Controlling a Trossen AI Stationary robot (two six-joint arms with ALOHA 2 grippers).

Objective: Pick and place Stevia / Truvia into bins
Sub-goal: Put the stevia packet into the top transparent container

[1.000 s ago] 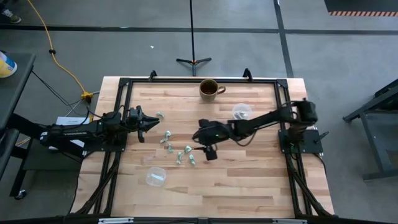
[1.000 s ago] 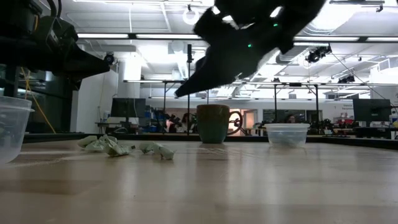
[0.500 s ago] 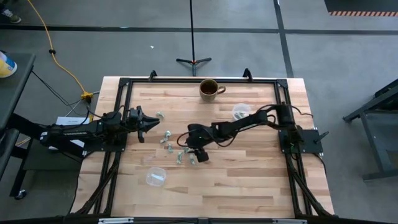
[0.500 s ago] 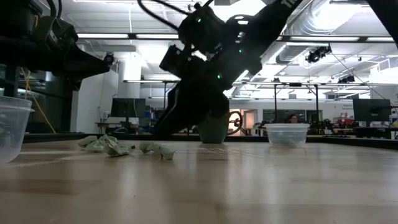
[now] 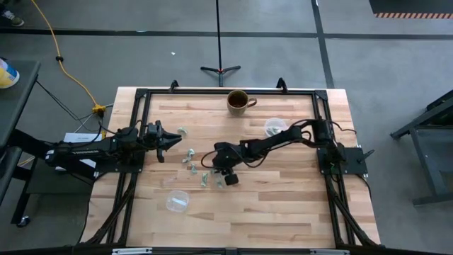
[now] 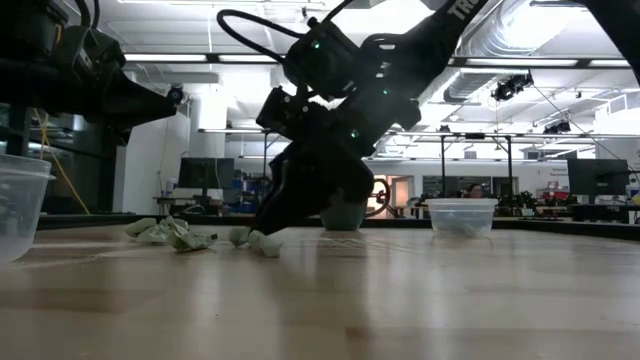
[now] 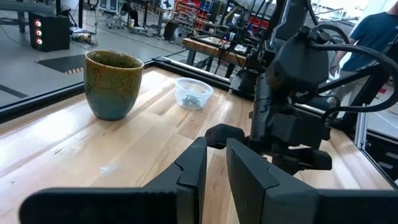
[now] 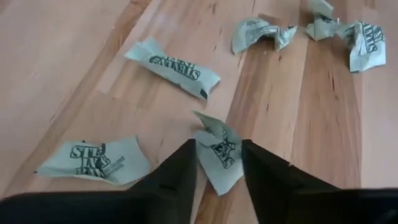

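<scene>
High view shows the right tool [image 5: 221,176] low over the middle of the surface [image 5: 283,198], among the scattered Stevia packets [image 5: 191,160]. Its fingers are a little apart, with one crumpled packet [image 8: 219,154] standing between them; whether they press it, I cannot tell. One clear bin [image 5: 177,201] stands near the front left, the other bin [image 5: 274,127] far right, beside the brown mug [image 5: 238,101]. Left tool [image 5: 172,141] hovers at the left, fingers nearly together, holding nothing.
</scene>
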